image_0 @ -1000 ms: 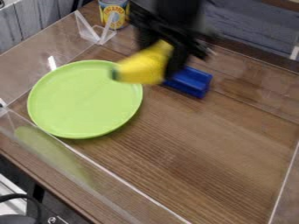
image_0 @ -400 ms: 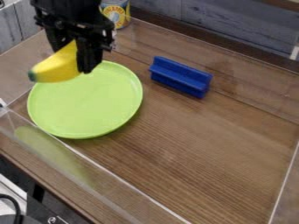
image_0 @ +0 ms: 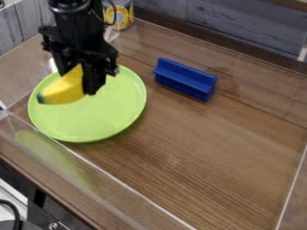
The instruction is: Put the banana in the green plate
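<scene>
The claw (image_0: 79, 79) grips one banana (image_0: 63, 89) over one green plate (image_0: 114, 112), beside one blue block (image_0: 185, 78).

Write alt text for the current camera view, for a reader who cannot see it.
A black robot gripper, pointing down, holds a yellow banana over the left part of a round green plate on a wooden table. A blue block lies to the plate's right, and a yellow-labelled can stands at the back behind the arm.
</scene>
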You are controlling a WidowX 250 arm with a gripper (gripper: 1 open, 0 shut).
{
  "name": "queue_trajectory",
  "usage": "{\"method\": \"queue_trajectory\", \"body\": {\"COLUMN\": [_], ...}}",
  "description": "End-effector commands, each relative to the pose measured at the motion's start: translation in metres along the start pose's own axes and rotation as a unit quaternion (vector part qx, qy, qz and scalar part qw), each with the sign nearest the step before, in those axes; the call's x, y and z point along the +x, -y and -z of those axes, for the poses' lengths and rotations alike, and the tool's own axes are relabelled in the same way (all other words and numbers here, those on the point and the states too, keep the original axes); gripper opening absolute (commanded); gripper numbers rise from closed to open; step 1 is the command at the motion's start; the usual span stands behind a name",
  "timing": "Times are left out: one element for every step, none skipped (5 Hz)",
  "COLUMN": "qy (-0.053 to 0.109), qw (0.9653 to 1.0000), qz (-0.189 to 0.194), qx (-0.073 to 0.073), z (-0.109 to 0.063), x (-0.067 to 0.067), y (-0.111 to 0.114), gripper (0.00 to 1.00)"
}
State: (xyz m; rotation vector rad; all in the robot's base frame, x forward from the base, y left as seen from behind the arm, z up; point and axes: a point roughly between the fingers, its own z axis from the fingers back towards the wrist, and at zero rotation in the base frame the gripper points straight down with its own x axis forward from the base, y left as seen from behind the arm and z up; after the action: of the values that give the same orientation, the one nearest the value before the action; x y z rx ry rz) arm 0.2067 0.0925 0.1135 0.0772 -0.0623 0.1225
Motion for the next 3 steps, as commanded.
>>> {"method": "queue_trajectory", "body": {"qy": [0.011, 0.008, 0.007], "qw": [0.9999, 0.9995, 0.9975], "qz": [0.009, -0.03, -0.07], "qx": [0.002, 0.002, -0.002], "z": [0.007, 0.025, 0.043], "x": [0.002, 0.009, 0.016], "y": [-0.002, 0.008, 0.018], "gripper": [0.0, 0.0, 0.0]}}
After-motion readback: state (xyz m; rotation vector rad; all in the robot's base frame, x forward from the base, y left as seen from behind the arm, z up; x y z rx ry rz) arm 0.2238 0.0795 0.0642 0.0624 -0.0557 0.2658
